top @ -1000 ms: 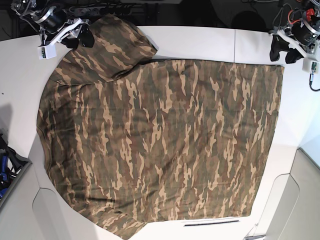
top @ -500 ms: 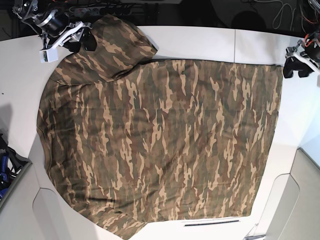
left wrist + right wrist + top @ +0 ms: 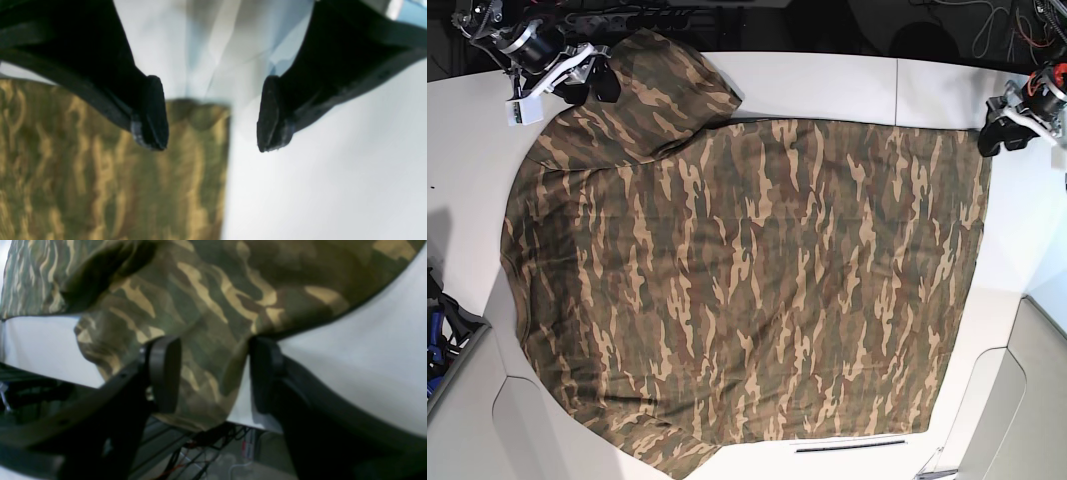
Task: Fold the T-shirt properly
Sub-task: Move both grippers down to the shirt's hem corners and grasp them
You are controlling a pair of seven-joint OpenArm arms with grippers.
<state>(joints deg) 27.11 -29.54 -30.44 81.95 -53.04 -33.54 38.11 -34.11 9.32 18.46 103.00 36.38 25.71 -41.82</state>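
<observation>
My left end effector [image 3: 211, 115] is open wide and holds nothing. It hangs just over a corner of the shirt [image 3: 747, 290], one finger [image 3: 150, 113] above the cloth and the other above the bare white desk [image 3: 827, 85]. I cannot tell if a finger touches the cloth.

My right end effector [image 3: 213, 373] is open too. A sleeve end lies on the desk well below its fingers, so it is not pinched.

The shirt lies spread flat over most of the desk, with one sleeve folded in at the far corner near my right arm.

I think the shirt is light, soft and floppy. It will sag and bunch if I lift it from the middle. I should pinch it at corners and edges, both arms together, and keep it stretched.
</observation>
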